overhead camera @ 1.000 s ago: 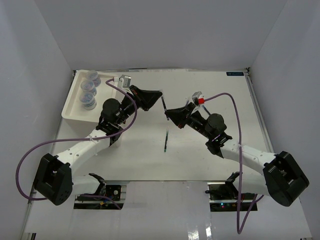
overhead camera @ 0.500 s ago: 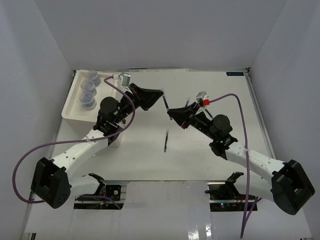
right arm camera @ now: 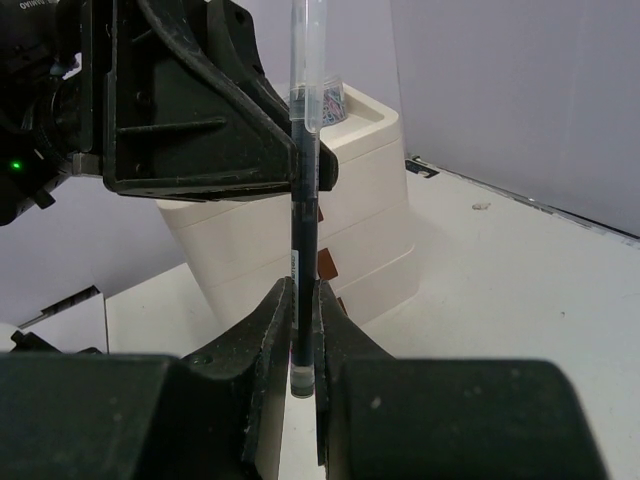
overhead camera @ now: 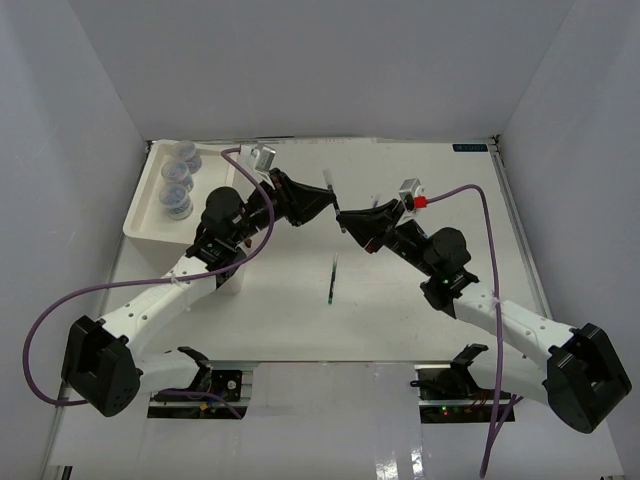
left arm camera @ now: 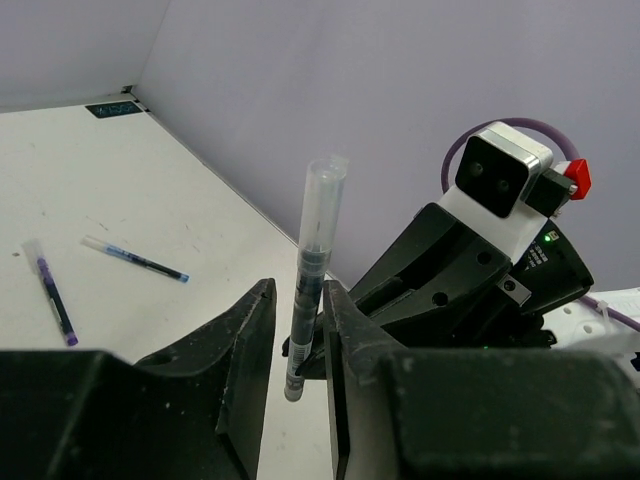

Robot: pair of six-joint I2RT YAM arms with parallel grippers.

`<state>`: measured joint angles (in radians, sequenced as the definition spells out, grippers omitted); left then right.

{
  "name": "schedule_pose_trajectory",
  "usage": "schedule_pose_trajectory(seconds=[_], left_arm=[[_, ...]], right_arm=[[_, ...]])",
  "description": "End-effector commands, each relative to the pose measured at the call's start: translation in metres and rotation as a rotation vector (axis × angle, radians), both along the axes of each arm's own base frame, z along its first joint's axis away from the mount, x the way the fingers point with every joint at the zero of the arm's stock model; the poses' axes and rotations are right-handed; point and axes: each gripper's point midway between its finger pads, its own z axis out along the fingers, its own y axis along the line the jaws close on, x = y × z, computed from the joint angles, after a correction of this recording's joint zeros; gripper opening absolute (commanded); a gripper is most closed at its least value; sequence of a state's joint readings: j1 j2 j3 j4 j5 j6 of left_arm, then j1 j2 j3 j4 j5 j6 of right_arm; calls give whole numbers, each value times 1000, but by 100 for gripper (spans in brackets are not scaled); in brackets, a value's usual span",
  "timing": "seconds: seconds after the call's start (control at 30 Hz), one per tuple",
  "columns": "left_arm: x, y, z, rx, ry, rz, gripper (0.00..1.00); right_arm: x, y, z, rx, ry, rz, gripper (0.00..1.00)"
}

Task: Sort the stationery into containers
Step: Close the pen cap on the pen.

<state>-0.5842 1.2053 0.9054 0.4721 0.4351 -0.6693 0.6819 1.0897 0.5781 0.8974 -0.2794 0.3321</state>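
Observation:
A thin dark pen with a clear cap (right arm camera: 302, 200) stands upright, and my right gripper (right arm camera: 303, 300) is shut on its lower end. My left gripper (left arm camera: 297, 290) meets it from the other side. Its jaws stand slightly apart around the same pen (left arm camera: 312, 260), with a gap showing on one side. Both grippers are above the table's middle, left gripper (overhead camera: 326, 204) and right gripper (overhead camera: 346, 216) tip to tip. The white drawer unit (right arm camera: 340, 180) with brown knobs stands behind, and its top tray (overhead camera: 140, 222) holds three clear jars (overhead camera: 177, 182).
A green pen (overhead camera: 332, 280) lies on the table below the grippers. Two more pens, one purple (left arm camera: 52, 298) and one blue (left arm camera: 135, 258), lie farther off. White walls enclose the table on three sides.
The two grippers have drawn together over the table's middle. The left jaws, shut before, have parted a little around the pen. The right jaws stay shut.

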Motion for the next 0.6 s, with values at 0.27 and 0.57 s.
schedule_pose_trajectory(seconds=[0.27, 0.57], left_arm=[[-16, -1, 19, 11, -60, -59, 56], [-22, 3, 26, 102, -101, -65, 69]], right_arm=[[-3, -8, 44, 78, -117, -26, 8], [-3, -5, 33, 54, -107, -15, 8]])
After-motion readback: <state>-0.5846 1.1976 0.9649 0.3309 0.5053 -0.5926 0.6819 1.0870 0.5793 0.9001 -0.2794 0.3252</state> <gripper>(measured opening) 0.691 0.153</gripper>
